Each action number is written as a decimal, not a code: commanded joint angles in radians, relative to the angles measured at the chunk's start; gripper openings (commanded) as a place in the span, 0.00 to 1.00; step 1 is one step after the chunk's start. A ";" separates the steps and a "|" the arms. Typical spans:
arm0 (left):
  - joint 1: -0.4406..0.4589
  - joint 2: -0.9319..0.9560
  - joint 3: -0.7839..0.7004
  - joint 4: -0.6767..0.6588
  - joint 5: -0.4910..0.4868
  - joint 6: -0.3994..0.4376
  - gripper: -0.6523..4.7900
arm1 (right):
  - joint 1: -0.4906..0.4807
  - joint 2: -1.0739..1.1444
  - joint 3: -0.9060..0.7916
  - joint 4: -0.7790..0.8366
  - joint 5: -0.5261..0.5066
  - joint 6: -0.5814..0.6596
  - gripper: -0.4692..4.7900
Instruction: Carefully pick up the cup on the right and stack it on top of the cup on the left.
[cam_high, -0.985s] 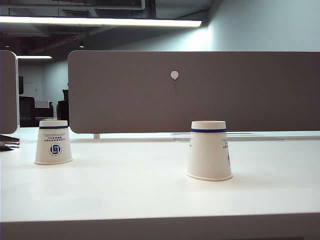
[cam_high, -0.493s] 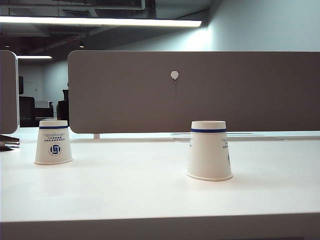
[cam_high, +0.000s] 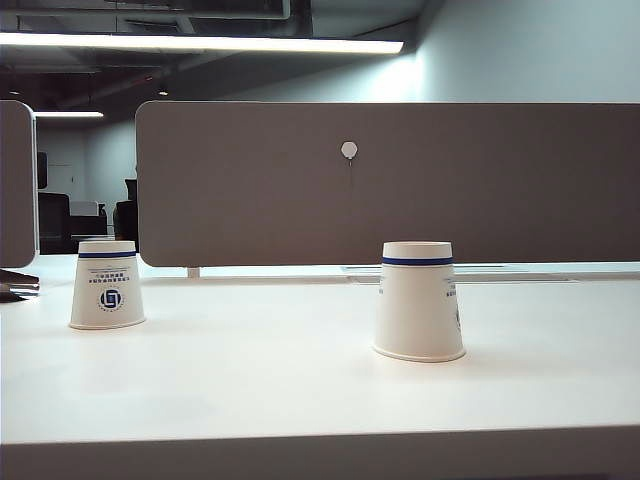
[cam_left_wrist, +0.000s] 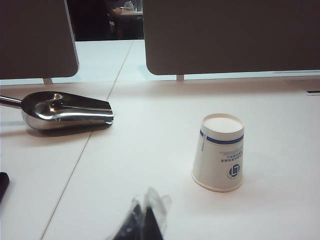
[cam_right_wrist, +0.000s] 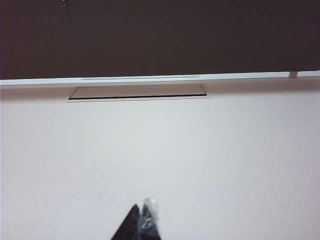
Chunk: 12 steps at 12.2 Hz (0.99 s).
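The right cup (cam_high: 419, 301) stands upside down on the white tabletop (cam_high: 300, 390), well apart from the left cup (cam_high: 107, 284), which is also inverted, with a metal scoop (cam_left_wrist: 65, 110) lying off to one side of it. Both look like thin paper cups: very light, easily crushed and likely to slide or tip if nudged. A gentle pinch across the tapered wall, around mid-height or a little above, should hold without denting. The left gripper (cam_left_wrist: 145, 222) has its jaws closed on nothing, near the left cup but not touching it; the right gripper (cam_right_wrist: 141, 222) is likewise closed and empty over bare tabletop, its cup out of its wrist view
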 joint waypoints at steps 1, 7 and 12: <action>0.000 0.000 0.003 0.003 0.004 -0.003 0.11 | 0.000 -0.002 0.000 0.017 0.000 0.001 0.09; 0.000 0.000 0.003 0.005 0.004 -0.003 0.11 | 0.000 -0.002 0.000 0.017 0.000 0.001 0.09; 0.000 0.000 0.003 0.037 0.029 -0.004 0.11 | 0.000 -0.002 0.000 0.025 -0.023 0.027 0.09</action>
